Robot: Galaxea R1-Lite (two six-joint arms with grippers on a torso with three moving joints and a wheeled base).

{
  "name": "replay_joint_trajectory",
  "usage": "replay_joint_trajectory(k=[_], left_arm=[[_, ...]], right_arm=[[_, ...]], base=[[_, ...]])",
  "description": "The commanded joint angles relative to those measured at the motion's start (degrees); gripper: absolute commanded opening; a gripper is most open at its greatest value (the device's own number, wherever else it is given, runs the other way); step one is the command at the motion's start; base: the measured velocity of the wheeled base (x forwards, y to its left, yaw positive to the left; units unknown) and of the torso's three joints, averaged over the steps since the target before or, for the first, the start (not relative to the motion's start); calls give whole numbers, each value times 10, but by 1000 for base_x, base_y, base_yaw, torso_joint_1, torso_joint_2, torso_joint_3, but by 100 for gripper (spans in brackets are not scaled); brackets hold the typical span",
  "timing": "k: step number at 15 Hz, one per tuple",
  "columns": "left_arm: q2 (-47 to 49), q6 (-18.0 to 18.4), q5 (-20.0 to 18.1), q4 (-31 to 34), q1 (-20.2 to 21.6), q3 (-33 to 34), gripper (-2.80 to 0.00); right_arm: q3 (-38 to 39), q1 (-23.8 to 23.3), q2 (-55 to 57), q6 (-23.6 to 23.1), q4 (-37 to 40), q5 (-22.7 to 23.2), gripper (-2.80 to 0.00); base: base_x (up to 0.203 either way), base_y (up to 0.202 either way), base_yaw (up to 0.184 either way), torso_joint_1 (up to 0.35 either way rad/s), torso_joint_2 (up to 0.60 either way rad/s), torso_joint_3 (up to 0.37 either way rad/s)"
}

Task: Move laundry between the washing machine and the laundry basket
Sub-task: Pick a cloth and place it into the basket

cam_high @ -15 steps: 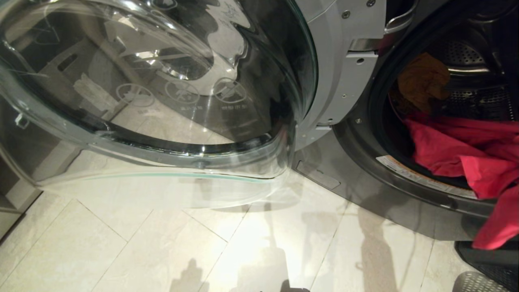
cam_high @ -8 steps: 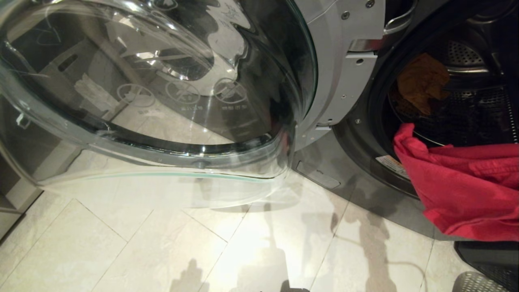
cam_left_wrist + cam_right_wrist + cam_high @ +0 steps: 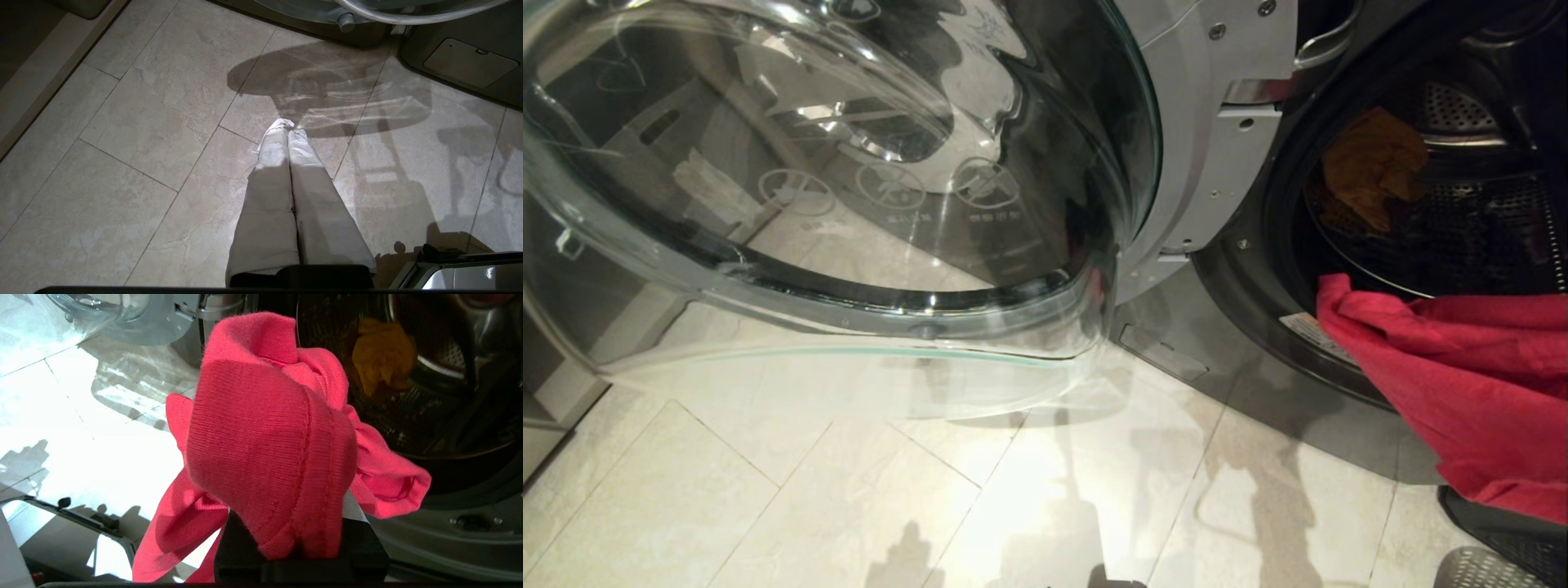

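Note:
The washing machine (image 3: 1241,343) stands with its glass door (image 3: 849,204) swung wide. A yellow-orange garment (image 3: 1372,167) lies in the steel drum (image 3: 445,355), also seen as the yellow-orange garment (image 3: 382,351) from the right wrist. My right gripper (image 3: 286,424) is shut on the red-pink garment (image 3: 265,437), which drapes over its fingers and hides them. In the head view that red-pink garment (image 3: 1462,376) hangs in front of the drum's lip at the right edge. A dark hole-pierced rim at the bottom right corner looks like the laundry basket (image 3: 1503,531). My left gripper (image 3: 288,130) is shut, empty, over the floor.
The open door overhangs the pale tiled floor (image 3: 849,490) on the left and fills most of the head view. A low pale plinth (image 3: 24,81) runs along the far left. Part of my base (image 3: 73,522) shows beneath the right arm.
The red-pink garment has come out of the drum, down and to the right, and now hangs outside the opening. The yellow-orange garment and left arm have not moved.

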Motion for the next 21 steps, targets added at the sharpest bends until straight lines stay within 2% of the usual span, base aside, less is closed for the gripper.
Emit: replay_joint_trajectory(k=[1,5,9,19,21], left_arm=[[0,0,1,0,0,23,-280],[0,1,0,-1,-1,23,-280],[0,1,0,-1,0,23,-280],[0,0,0,-1,0,23,-280],[0,0,0,-1,0,23,-280]], right_arm=[[21,1,-10,-6,-17,9,-280],[76,18,-19,-2,-74,27,-280],[99,53,-32,-2,-76,24,-280],[106,53,-32,-9,-85,25,-280],[106,53,-23,-10,-107,24,-280]], base=[[0,0,0,0,0,0],[0,0,0,0,0,0],[1,3,-16,0,0,1],[1,7,-170,1,2,2],[0,6,-178,1,1,1]])
